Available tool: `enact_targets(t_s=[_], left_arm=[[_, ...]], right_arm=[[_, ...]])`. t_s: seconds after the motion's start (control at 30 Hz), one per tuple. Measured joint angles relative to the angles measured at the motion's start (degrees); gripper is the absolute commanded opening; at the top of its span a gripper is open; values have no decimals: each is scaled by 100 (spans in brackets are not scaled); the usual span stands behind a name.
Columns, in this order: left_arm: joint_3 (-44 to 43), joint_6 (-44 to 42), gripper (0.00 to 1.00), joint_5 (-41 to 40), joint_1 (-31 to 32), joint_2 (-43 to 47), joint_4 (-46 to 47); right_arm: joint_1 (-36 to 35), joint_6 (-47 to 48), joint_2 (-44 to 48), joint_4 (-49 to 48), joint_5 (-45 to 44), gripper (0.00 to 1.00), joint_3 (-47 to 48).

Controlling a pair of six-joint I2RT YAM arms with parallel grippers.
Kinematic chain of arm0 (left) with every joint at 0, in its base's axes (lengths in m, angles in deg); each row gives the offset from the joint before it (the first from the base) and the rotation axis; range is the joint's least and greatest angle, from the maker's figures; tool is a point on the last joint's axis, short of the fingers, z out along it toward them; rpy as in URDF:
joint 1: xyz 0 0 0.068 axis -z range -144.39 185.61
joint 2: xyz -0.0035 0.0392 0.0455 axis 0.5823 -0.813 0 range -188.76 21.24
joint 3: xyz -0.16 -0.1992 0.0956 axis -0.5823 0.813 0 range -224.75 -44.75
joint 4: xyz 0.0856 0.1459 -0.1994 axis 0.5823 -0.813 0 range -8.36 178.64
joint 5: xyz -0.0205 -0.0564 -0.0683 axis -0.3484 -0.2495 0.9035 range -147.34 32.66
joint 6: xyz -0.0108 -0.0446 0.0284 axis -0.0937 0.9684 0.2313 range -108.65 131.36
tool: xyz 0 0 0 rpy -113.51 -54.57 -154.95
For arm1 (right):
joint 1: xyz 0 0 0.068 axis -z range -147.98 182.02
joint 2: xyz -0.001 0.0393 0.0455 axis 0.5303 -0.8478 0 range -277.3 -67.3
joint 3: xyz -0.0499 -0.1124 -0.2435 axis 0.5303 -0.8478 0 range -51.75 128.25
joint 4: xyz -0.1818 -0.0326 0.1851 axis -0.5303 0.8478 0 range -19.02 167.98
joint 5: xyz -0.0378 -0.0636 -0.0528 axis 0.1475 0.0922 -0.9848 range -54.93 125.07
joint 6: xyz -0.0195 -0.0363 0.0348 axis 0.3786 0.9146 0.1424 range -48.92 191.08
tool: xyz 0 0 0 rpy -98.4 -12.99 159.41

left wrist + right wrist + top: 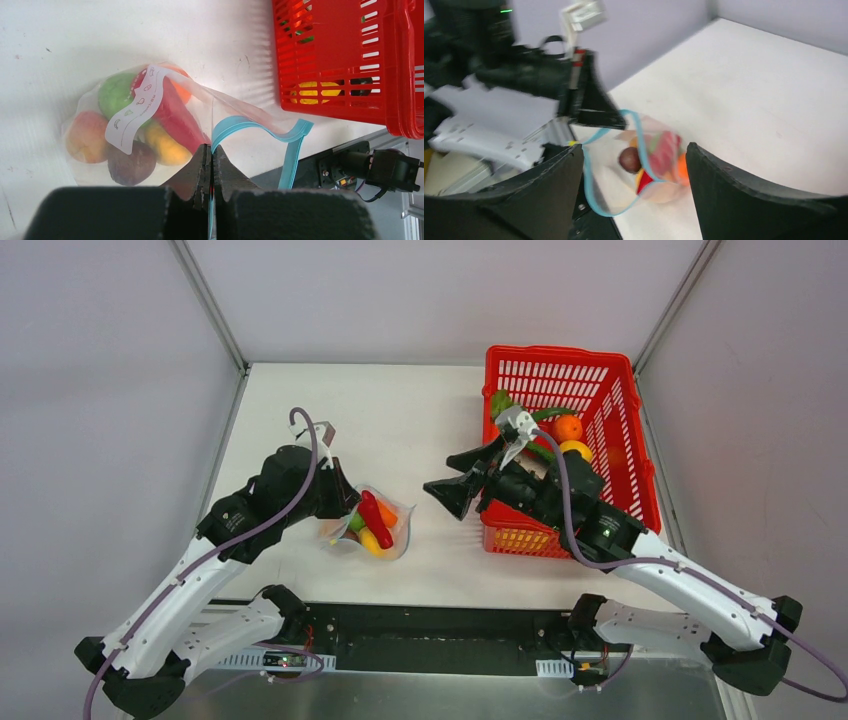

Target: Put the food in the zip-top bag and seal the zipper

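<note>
Food (170,120) first: how much of it do we count as packed?

Several pieces, by our reading. A long red one, a green one, and peach, purple, yellow and orange ones sit inside the zip-top bag (235,107). It lies on the table (420,420), a little to the left of the red basket (560,353).

So are we done loading?

We judge not. An orange ball (567,427), a yellow piece (575,449) and a green piece (500,402) lie in the basket, and more may be hidden under the arm.

What of the zipper (288,165)?

Unsealed. Its teal strip bows apart in a wide loop, so the mouth gapes towards the basket side.

And our pincers?

The left gripper (210,155) is clenched on the zipper edge, pinching the plastic and holding the mouth up. The right gripper (633,150) stands released with nothing between its jaws. It hangs between bag and basket and faces the open mouth.

What remains, then?

We would say the task is roughly midway. The basket's pieces have to go in, and then the strip must be pressed shut along its whole length.
</note>
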Motion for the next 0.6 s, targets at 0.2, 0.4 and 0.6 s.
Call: enact_targets(t_s=[0.2,0.4,0.6], left_arm=[[-52,0,0,15,0,-24,-2],[-107,0,0,17,0,-42,-2],[-109,0,0,15,0,-61,-2]], right_arm=[[516,-481,44,1174,-1445,79,111],[1655,-979,35,2389,-1947,80,387],[3484,-1187,-446,3388,-1486,81,697]])
